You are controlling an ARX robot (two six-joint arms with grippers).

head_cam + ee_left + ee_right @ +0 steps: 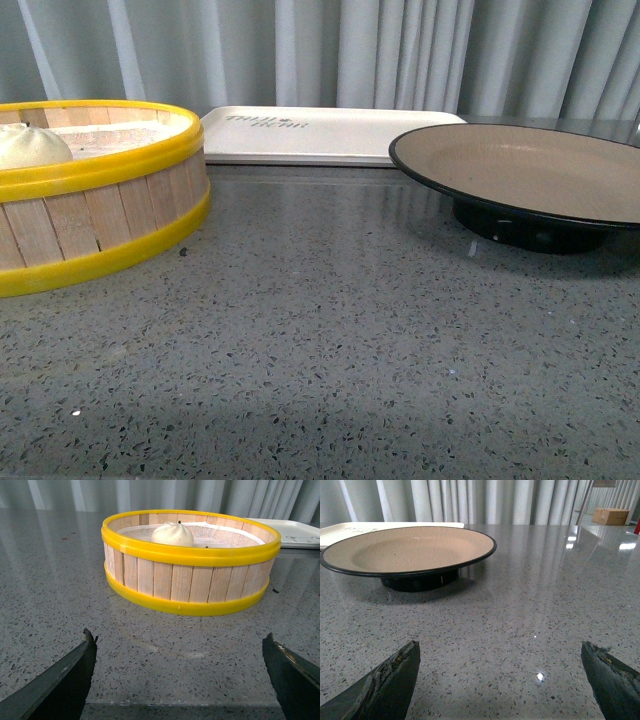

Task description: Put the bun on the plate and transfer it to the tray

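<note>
The creamy-white bun [30, 146] [172, 534] lies inside the yellow-rimmed wooden steamer basket [110, 215] [190, 580] at the left. The tan plate [530, 170] [410, 547] with black rim stands on its black foot at the right, nothing on it. Behind both lies the off-white tray [320, 135] [295, 530] [350, 529]. My left gripper [180, 645] is open over bare counter, short of the basket. My right gripper [500, 652] is open over bare counter, short of the plate. Neither arm shows in the front view.
A grey speckled stone counter [330, 330] carries everything. Grey curtains [400, 50] hang behind it. A cardboard box [612, 516] sits far off beyond the counter's edge.
</note>
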